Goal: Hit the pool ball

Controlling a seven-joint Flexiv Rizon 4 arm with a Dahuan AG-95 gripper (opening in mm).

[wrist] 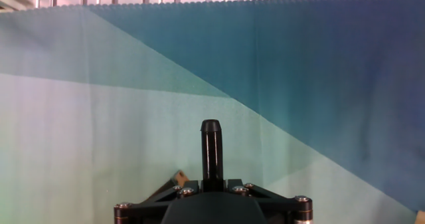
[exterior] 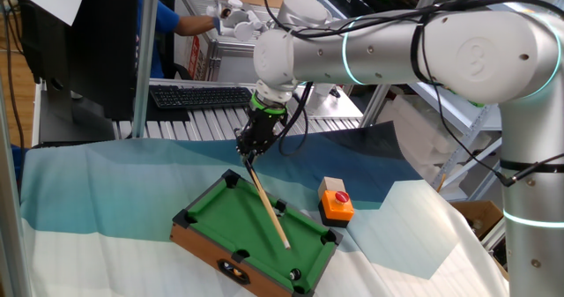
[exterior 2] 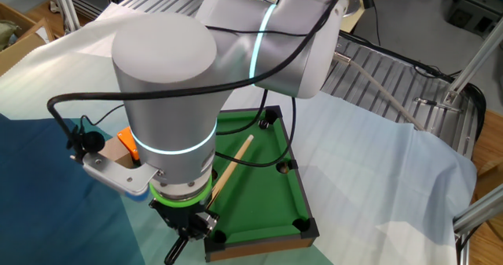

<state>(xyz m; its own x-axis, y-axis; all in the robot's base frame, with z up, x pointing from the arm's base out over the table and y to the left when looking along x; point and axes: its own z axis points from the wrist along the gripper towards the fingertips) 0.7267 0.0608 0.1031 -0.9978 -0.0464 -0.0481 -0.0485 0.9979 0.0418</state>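
My gripper (exterior: 249, 149) is shut on the thin wooden cue stick (exterior: 269, 209). The stick slants down from the gripper over the small green pool table (exterior: 231, 219), its tip past the table's middle. The pool ball (exterior: 295, 274), tiny and dark with a pale glint, lies on the felt near the front corner pocket, a little past the cue tip. In the other fixed view the gripper (exterior 2: 191, 224) sits at the table's near end with the cue (exterior 2: 234, 161) pointing away. In the hand view the cue's black butt (wrist: 211, 151) stands up between the jaws; the table and ball are hidden.
An orange button box (exterior: 336, 204) with a red button stands just right of the pool table. Blue and white cloth (exterior: 106, 182) covers the table top. A keyboard (exterior: 198, 95) and a roller rack lie behind. A person stands at the back left.
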